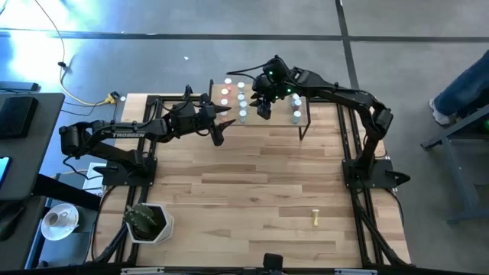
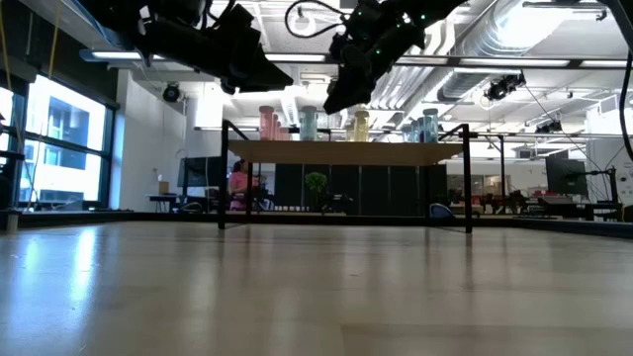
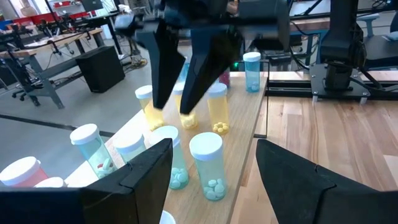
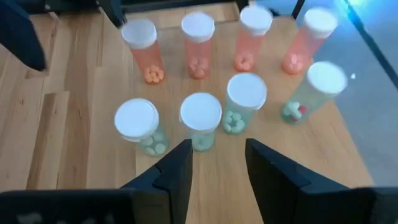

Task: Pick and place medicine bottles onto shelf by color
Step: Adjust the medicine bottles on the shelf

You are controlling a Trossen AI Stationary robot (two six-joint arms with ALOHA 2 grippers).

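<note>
Right end effector [image 1: 263, 112] hangs empty, fingers parted, over the shelf [image 1: 304, 122] crowded with medicine bottles [image 4: 200, 118]; my left end effector [image 1: 219, 128] open beside it. Plant pot [image 1: 147, 221] near desk corner.

The right tool [image 3: 186, 93] hangs open-fingered over capped medicine bottles [image 3: 207, 165] standing on the shelf [image 3: 245, 134].
</note>
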